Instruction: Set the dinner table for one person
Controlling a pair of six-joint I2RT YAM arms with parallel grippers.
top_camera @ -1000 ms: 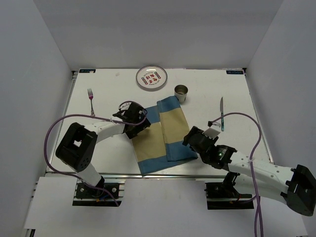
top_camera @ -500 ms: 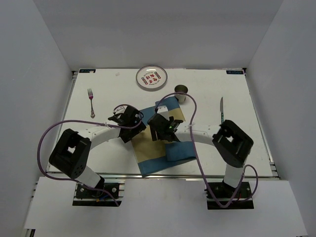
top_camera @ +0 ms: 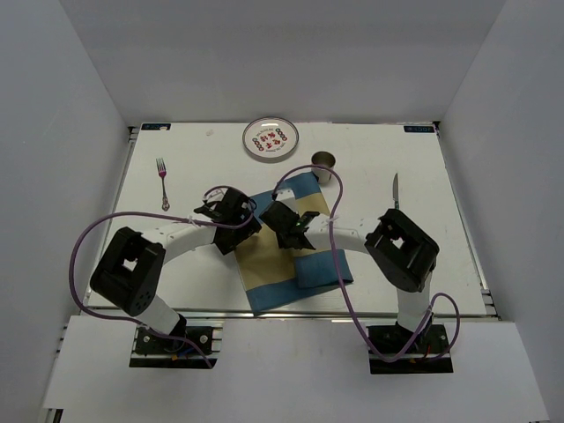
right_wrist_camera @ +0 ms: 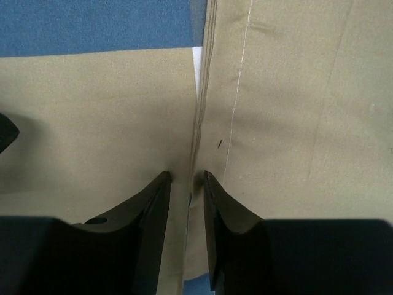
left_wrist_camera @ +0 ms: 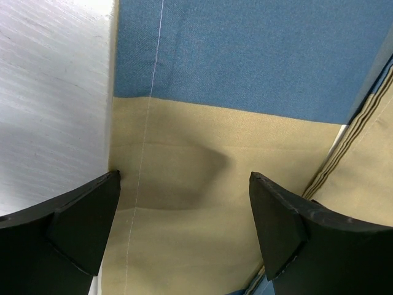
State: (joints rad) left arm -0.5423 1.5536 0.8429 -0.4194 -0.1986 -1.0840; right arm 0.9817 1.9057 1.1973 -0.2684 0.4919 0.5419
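A blue-and-tan cloth placemat (top_camera: 269, 264) lies crooked on the white dinner table (top_camera: 423, 167), its right part folded over the left. My left gripper (top_camera: 249, 229) hovers open over the mat's left edge; in the left wrist view its wide-spread fingers (left_wrist_camera: 83, 215) straddle tan cloth (left_wrist_camera: 184, 141) next to bare table (left_wrist_camera: 55, 92). My right gripper (top_camera: 278, 215) is down on the mat's middle. In the right wrist view its jaws (right_wrist_camera: 186, 178) stand narrowly open around the folded edge (right_wrist_camera: 199, 123), with a thin strip of cloth between them.
A patterned plate (top_camera: 270, 139) and a metal cup (top_camera: 324, 165) stand beyond the mat. A fork (top_camera: 162, 181) lies at the far left and a knife (top_camera: 396, 191) at the right, beside the right arm's elbow (top_camera: 402, 249). Purple cables loop over both arms.
The right arm swung from the mat's near right corner to its middle, and its jaws narrowed from wide open to a thin gap around the folded edge. The left gripper barely moved.
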